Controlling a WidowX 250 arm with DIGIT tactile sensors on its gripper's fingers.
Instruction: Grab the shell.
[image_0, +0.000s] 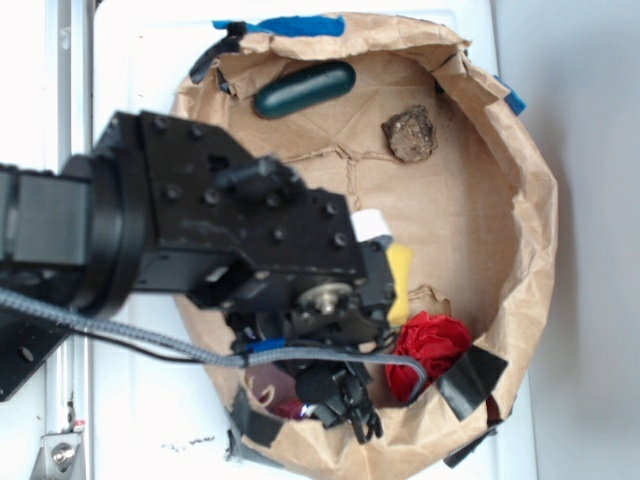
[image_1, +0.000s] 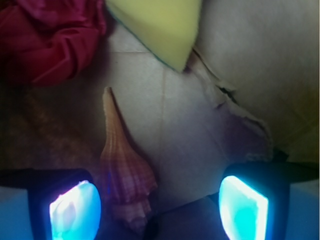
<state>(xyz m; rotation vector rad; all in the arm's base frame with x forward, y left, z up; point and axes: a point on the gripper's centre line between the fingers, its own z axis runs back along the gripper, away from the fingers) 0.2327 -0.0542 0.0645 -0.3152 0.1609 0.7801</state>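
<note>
Between the spread, empty fingers of the gripper (image_1: 159, 207), nearer the one at seven o'clock, lies the shell (image_1: 122, 172) on the brown paper (image_1: 200, 135), tip toward twelve. Beyond: red fabric ball (image_1: 47, 37) at eleven, yellow sponge (image_1: 160, 27) at twelve.

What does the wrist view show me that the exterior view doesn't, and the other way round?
Only the wrist view shows the shell, lying on the brown paper just inside the left glowing finger, with the gripper open. Only the exterior view shows the dark green object, the brown rock-like chunk and the paper basin's rim; the arm hides the shell there. Both show the red fabric ball and the yellow sponge.
</note>
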